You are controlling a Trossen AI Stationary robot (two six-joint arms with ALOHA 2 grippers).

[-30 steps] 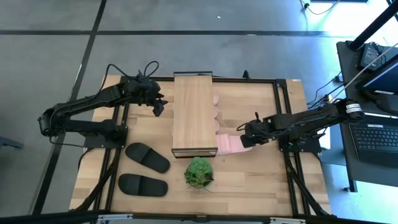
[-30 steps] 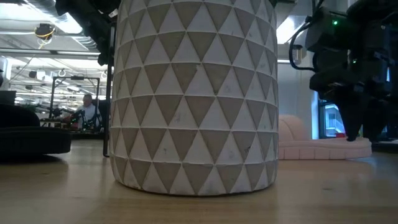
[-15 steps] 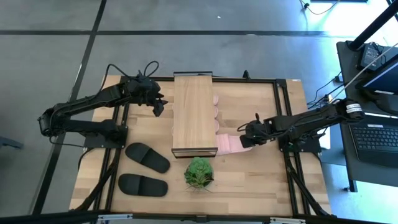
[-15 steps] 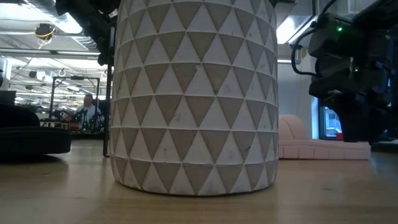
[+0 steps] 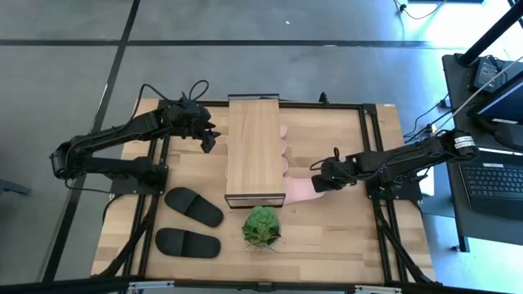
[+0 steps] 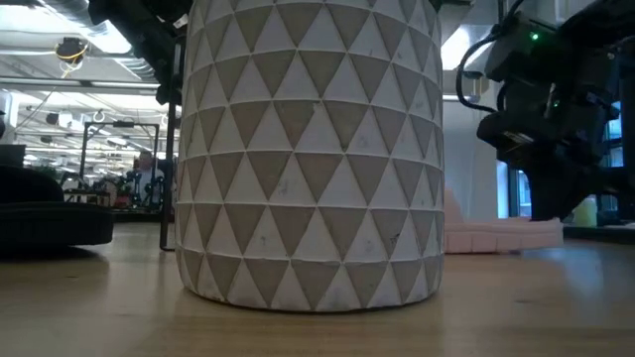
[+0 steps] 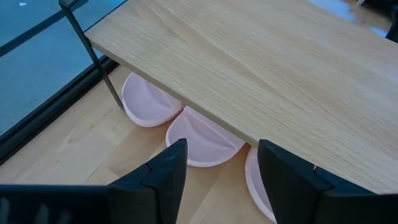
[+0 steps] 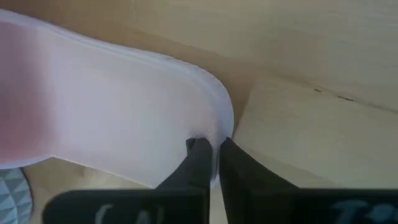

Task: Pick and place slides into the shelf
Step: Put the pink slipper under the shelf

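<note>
right claw (image 8: 211, 152) pinched tight on the heel edge of a pale pink slide (image 8: 106, 112), smooth foamy sole, lying flat on the bench (image 5: 343, 237) at 3 o'clock of the shelf (image 5: 255, 147), left claw (image 7: 214, 171) half open at the shelf's 9 o'clock

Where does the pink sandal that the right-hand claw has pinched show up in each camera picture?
High view: pink sandal, right of the shelf.
Low view: low at right, beyond the patterned pot.
Left wrist view: cannot tell.
Right wrist view: fills the left, right gripper clamping its edge.
</note>
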